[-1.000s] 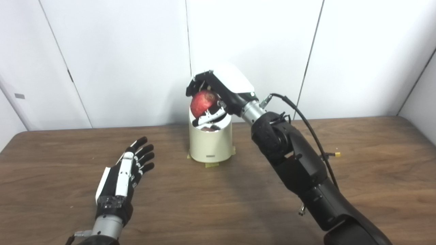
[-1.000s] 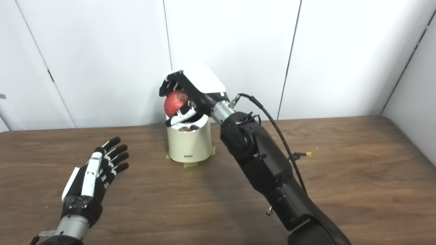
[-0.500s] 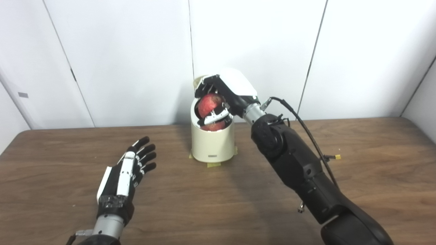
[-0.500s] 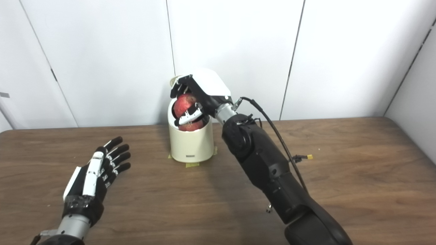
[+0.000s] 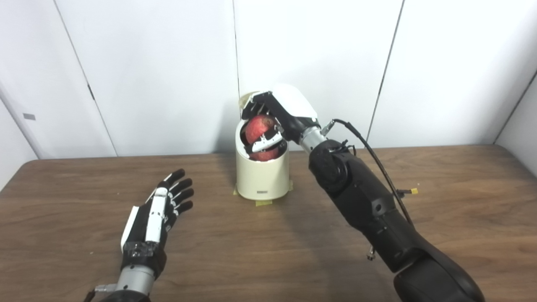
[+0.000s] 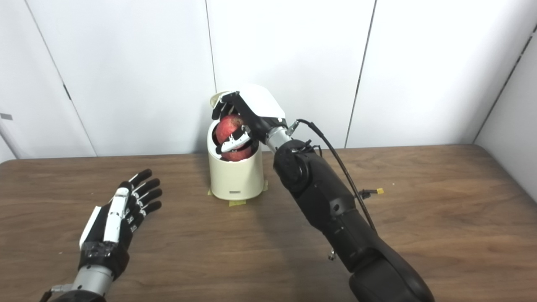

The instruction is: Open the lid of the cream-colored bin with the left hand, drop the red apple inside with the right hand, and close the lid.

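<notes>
- Left eye view: release is the step in hand, by my reading. The right hand [image 5: 275, 115] has its fingers wrapped round the red apple [image 5: 259, 128], which sits at the mouth of the cream-colored bin [image 5: 262, 176], low enough that the rim hides its underside. Done well, the fingers should part only once the fruit is centred over the opening (it looks slightly toward the near rim), then the hand should lift straight up so it does not drag the bin.
- Left eye view: the lid [image 5: 243, 100] shows only as a sliver behind the fingers, apparently tipped up and back; I cannot tell how far open it stands.
- Right eye view: the left hand [image 6: 121, 214] is held above the table, well apart from the bin, fingers spread and holding nothing, pointing away from the robot and a little right.
- Right eye view: the bin stands upright, long axis vertical, mouth upward, with tape at its base. The apple is near round, so no long axis can be read, and its stem end is hidden.
</notes>
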Robot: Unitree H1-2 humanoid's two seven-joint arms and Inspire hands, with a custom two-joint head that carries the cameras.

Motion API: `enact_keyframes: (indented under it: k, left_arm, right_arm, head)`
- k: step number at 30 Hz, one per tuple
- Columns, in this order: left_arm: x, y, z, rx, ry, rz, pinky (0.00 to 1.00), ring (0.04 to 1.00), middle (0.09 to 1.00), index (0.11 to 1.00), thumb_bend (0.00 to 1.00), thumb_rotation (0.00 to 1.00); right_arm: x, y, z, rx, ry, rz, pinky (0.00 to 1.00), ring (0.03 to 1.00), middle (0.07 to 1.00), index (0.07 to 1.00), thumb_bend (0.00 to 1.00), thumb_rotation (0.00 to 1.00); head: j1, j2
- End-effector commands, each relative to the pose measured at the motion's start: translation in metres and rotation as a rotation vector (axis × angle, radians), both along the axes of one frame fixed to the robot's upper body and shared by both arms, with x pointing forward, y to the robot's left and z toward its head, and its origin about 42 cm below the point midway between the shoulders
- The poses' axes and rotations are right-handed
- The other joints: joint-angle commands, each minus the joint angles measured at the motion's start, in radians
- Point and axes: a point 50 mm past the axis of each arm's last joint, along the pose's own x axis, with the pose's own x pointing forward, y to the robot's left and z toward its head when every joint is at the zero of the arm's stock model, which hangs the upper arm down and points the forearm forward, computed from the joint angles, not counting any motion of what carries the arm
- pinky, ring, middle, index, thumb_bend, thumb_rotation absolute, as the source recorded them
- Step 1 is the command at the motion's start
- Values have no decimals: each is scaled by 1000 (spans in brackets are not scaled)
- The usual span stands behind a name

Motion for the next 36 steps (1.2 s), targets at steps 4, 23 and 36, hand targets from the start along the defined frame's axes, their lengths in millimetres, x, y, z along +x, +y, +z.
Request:
enact_keyframes:
  k: [4,23,36]
  left_arm:
    - [1,-1,14,7,-65,3,837,850,850,887,303,1000]
    - [1,-3,13,8,-63,6,839,857,860,893,288,992]
    - [1,-5,12,0,-62,9,838,856,851,890,271,977]
  right_arm:
    - [3,1,40,-41,-83,21,553,619,611,487,523,77]
    - [-2,2,38,-148,-100,-17,903,834,777,637,907,201]
    - [-8,-2,40,-9,-148,19,550,592,569,504,602,49]
  head:
    - [0,3]
    - [-2,9]
    - [0,11]
